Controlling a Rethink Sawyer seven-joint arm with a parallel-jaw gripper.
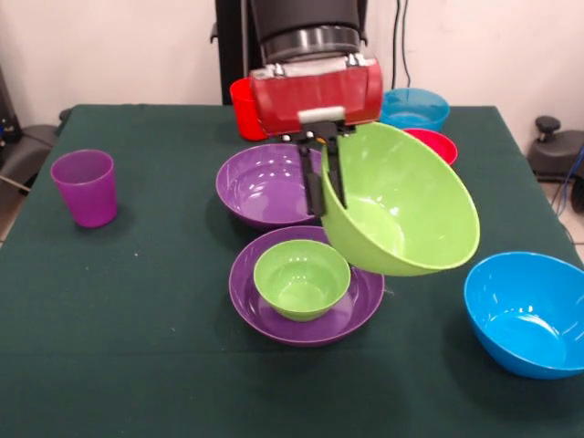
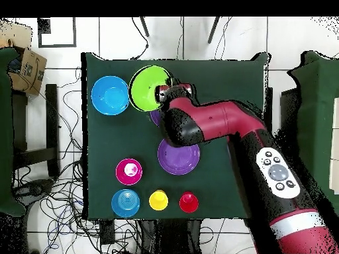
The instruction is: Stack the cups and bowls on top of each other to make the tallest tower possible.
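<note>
gripping the lime green bowl (image 1: 401, 201) by its rim, the tool (image 1: 324, 178) holds it tilted in the air above the desk's middle; pinched so thinly, it may slip and knock the small green bowl (image 1: 301, 278) nested in the purple bowl (image 1: 274, 315).

red cup (image 1: 243, 108) half hidden behind arm (image 1: 315, 87)

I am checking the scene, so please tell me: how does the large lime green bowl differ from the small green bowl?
The large lime green bowl is wider and deeper than the small green bowl. The large one is tilted and held off the table, the gripper fingers clamping its rim; the small one sits upright. The small one rests inside a purple bowl; the large one rests in nothing. Both are glossy, round and empty.
</note>
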